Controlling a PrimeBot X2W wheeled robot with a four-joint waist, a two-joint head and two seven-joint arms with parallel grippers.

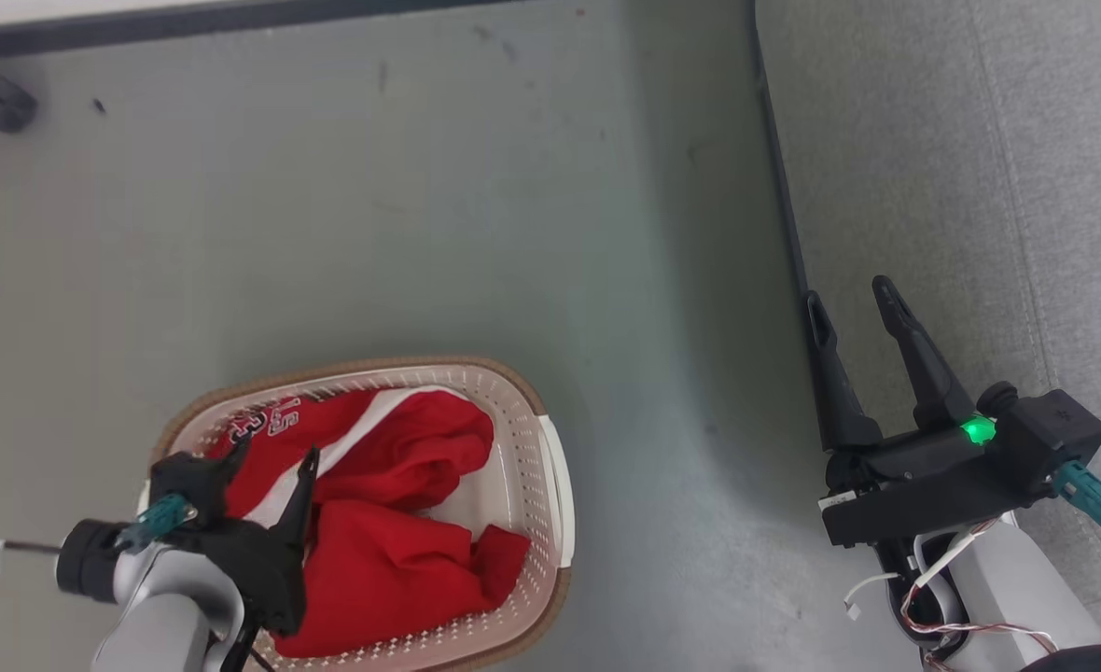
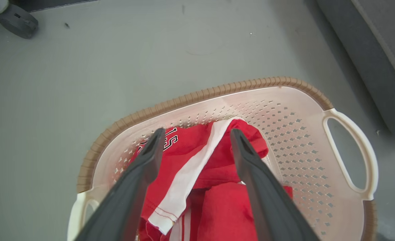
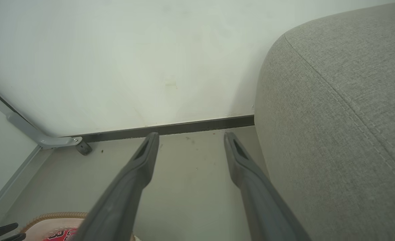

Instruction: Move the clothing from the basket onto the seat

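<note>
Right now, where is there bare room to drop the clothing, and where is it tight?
The seat is bare across the whole stretch in view; the open right gripper hangs at its floor-side edge. The floor between basket and seat is bare too. Crowded: the basket, heaped with clothing, with the open left gripper over it.

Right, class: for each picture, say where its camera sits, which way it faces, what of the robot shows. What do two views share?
Head view: on the head, facing down at the floor; left gripper over the basket, right gripper by the seat.
Left wrist view: on that wrist, facing down at the clothing between its fingers.
Right wrist view: on that wrist, facing the wall past its fingers.
Shared: the basket.
</note>
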